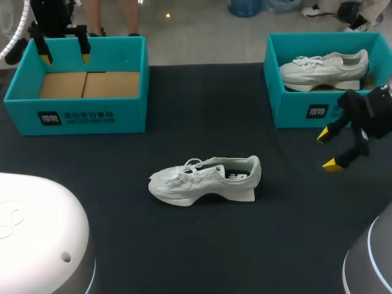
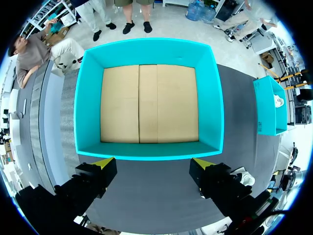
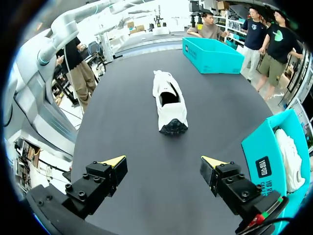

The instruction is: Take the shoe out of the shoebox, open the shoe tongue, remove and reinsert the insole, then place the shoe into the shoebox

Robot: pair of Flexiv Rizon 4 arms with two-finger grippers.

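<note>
In the middle of the black table (image 1: 184,245), seen from above, a white shoe (image 1: 205,179) stands on its sole, toe to the left. The left claw (image 1: 64,59) hangs wide open over the back edge of the empty blue box (image 1: 79,113). The right claw (image 1: 327,150) hangs open in front of the other blue box (image 1: 294,104), which holds a second shoe (image 1: 324,68).

From the left wrist, the left claw (image 2: 152,163) holds nothing, and the empty blue box (image 2: 146,150) sits just ahead.

From the right wrist, the right claw (image 3: 164,161) holds nothing, and the shoe (image 3: 168,100) is ahead, well apart.
</note>
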